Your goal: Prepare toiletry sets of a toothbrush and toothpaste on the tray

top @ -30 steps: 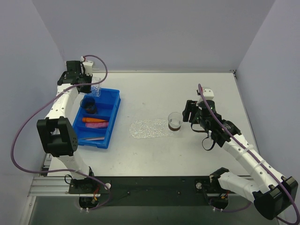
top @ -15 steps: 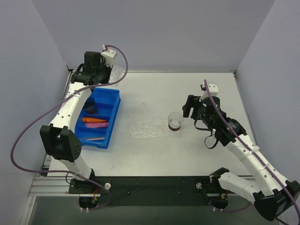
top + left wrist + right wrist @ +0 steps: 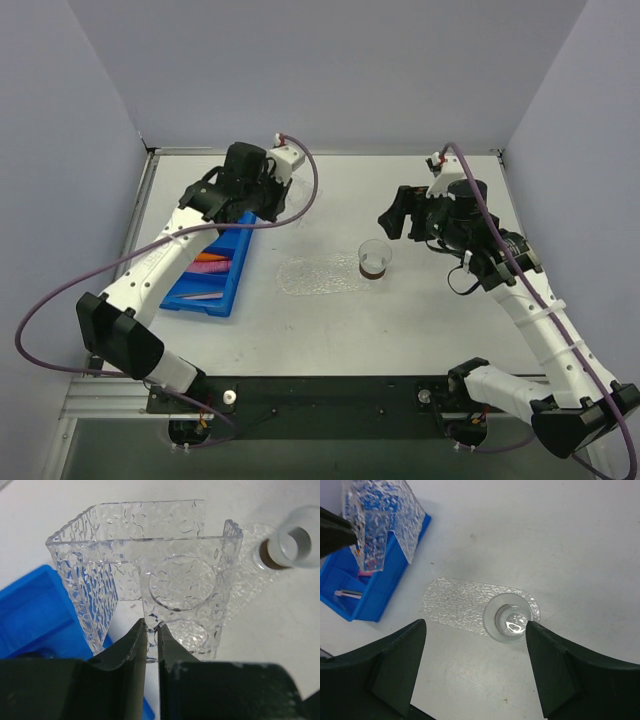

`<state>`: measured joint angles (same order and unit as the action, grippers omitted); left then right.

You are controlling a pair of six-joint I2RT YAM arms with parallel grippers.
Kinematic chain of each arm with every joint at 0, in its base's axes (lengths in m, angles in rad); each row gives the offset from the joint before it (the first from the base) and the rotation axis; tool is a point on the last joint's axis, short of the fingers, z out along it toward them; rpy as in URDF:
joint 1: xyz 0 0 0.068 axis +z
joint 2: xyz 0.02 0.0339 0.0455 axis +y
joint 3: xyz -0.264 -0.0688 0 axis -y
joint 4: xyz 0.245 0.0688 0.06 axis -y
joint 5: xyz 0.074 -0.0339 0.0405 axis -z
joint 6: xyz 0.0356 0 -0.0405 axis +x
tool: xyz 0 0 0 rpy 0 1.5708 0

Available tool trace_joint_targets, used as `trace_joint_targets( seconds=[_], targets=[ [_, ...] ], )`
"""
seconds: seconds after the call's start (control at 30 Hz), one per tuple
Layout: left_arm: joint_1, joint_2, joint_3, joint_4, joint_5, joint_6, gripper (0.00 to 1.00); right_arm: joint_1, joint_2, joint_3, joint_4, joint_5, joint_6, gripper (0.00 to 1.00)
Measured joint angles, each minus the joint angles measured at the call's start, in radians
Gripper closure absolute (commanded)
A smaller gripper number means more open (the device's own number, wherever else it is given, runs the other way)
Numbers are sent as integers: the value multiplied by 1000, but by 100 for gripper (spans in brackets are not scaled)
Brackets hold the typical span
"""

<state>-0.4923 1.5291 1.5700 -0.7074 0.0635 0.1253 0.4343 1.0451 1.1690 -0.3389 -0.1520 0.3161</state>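
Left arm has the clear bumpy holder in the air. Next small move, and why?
Probably carry the clear holder toward the tray and lower it onto its bare left end. The left gripper is shut on the holder's wall, the cup occupies the right end, and the right gripper is open, off it.

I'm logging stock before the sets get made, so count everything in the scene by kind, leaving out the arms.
Tray: 1
Toothbrush: 1
Toothpaste: 2, the orange tube and the magenta tube
Blue bin: 1
Clear cup: 1
Textured clear holder, in the left gripper: 1
Total: 7 in view
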Motion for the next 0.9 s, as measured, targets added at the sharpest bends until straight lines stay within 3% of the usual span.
trace_joint_targets(
  seconds=[0.37, 0.53, 0.9],
  targets=[
    [-217, -189, -264, -42, 85, -111, 100, 13, 179, 149, -115, -336, -18, 33],
    [-286, -191, -292, -65, 116, -122, 100, 80, 228, 151, -136, -429, -6, 36],
    [-322, -193, -294, -80, 117, -91, 100, 111, 296, 151, -138, -597, 40, 44]
  ],
)
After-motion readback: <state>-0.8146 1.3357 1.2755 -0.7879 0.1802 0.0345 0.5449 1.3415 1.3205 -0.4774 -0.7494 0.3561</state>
